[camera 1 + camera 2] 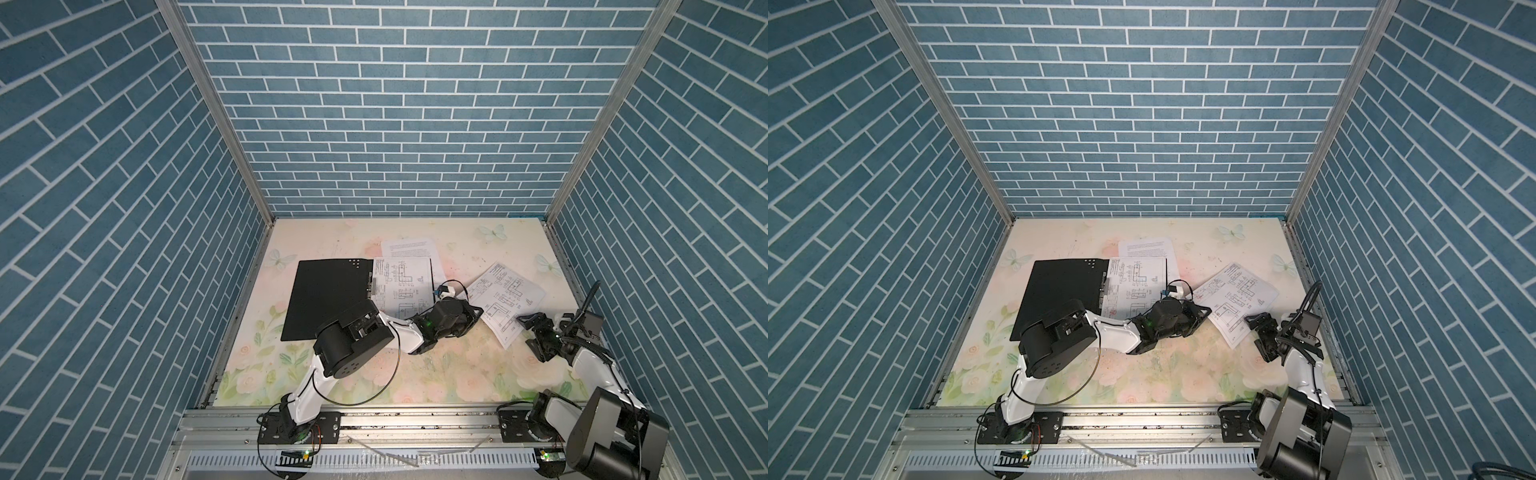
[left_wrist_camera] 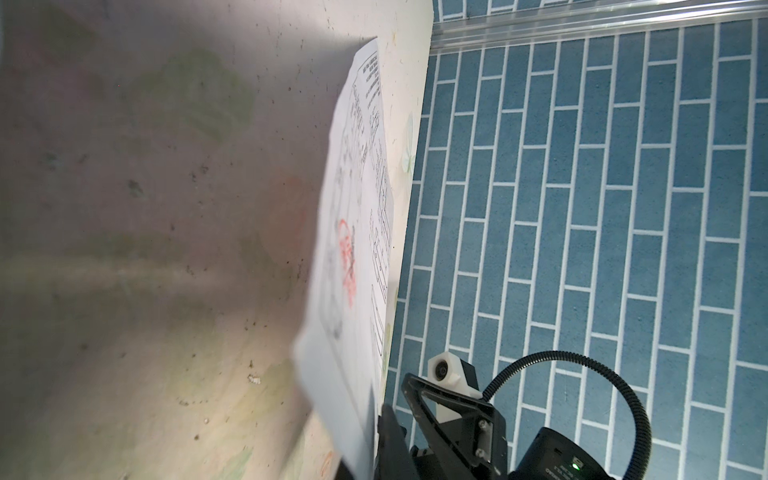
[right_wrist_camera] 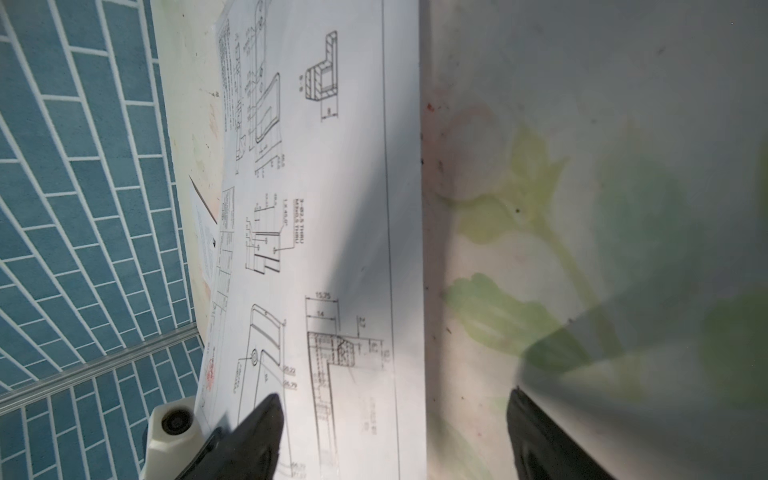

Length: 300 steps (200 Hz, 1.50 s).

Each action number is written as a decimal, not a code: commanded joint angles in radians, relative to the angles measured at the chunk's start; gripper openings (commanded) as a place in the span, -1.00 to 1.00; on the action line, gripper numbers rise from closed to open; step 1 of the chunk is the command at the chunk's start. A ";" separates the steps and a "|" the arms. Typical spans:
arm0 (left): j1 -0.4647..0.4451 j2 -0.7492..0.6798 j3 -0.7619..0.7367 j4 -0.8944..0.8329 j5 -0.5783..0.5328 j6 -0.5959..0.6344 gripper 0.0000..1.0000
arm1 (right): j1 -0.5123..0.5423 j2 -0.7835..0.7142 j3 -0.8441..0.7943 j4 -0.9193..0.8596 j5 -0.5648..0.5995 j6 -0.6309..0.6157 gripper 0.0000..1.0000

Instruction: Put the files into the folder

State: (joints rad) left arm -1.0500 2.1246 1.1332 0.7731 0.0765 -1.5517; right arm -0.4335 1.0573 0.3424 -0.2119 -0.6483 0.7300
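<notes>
The folder [image 1: 328, 299] [image 1: 1059, 293] lies open on the left, black inside up, metal clip [image 1: 372, 286] at its spine. One drawing file [image 1: 405, 282] rests on its right half, and a text file [image 1: 409, 247] sticks out behind it. Another drawing file [image 1: 505, 301] [image 1: 1237, 303] lies to the right, its left corner raised. My left gripper [image 1: 479, 311] [image 2: 370, 457] is shut on that corner. My right gripper [image 1: 530, 332] [image 3: 395, 432] stands open at the same sheet's near edge [image 3: 332, 249], one finger [image 3: 266, 419] over the paper, one [image 3: 536, 436] over the table.
The floral table [image 1: 415, 374] is boxed in by blue brick walls [image 1: 395, 124] on three sides, with a metal rail [image 1: 415, 419] along the front. The right wall stands close behind my right arm.
</notes>
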 commanded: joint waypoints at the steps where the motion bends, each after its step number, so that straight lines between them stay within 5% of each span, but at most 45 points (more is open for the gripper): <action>1: 0.006 -0.032 0.024 0.000 0.014 0.019 -0.84 | -0.006 0.038 -0.061 0.196 -0.022 0.085 0.64; 192: -0.015 -0.031 0.006 0.030 -0.009 -0.014 -0.85 | -0.003 0.263 -0.195 0.901 -0.081 0.373 0.10; 300: -0.014 -0.024 -0.016 0.035 -0.021 -0.023 -0.85 | -0.003 0.167 -0.176 0.818 -0.114 0.399 -0.36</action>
State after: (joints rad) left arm -1.0630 2.1010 1.1316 0.7864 0.0677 -1.5787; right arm -0.4358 1.2804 0.1658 0.6598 -0.7467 1.1221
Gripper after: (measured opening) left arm 0.075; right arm 0.330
